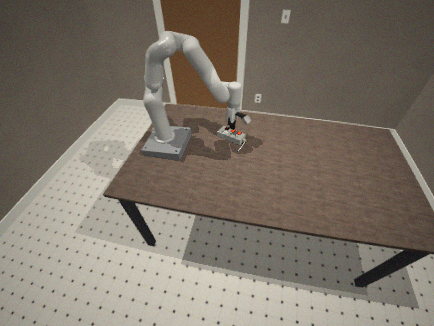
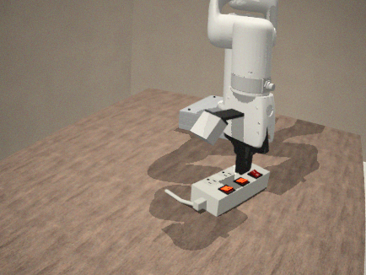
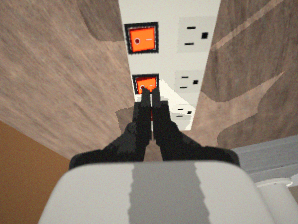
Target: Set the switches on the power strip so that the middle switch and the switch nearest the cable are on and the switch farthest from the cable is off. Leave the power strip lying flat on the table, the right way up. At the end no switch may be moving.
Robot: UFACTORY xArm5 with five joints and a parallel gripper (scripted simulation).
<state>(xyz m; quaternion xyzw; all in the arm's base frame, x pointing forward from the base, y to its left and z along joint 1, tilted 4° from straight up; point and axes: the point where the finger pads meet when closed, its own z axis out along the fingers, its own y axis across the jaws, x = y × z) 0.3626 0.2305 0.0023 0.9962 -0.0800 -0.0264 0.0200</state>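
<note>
The white power strip [image 1: 232, 138] [image 2: 244, 196] [image 3: 168, 30] lies flat on the table, switches up. The switch nearest the cable [image 2: 227, 189] [image 3: 142, 40] glows orange. The middle switch [image 2: 241, 181] [image 3: 146, 83] also glows orange; the fingertips cover part of its edge in the wrist view. The switch farthest from the cable [image 2: 255, 173] is dark red, unlit, and almost hidden behind the fingers in the wrist view. My gripper [image 2: 242, 171] [image 3: 151, 99] is shut and empty, pointing down, its tips just over the strip beside the middle switch. Whether they touch it, I cannot tell.
The cable [image 1: 242, 145] [image 2: 179, 197] leaves the strip's end away from the robot base [image 1: 167, 143] [image 2: 198, 112]. Sockets [image 3: 194, 36] run beside the switches. The table [image 1: 300, 175] [image 2: 105, 169] reaches around the strip; its back edge is near the wall.
</note>
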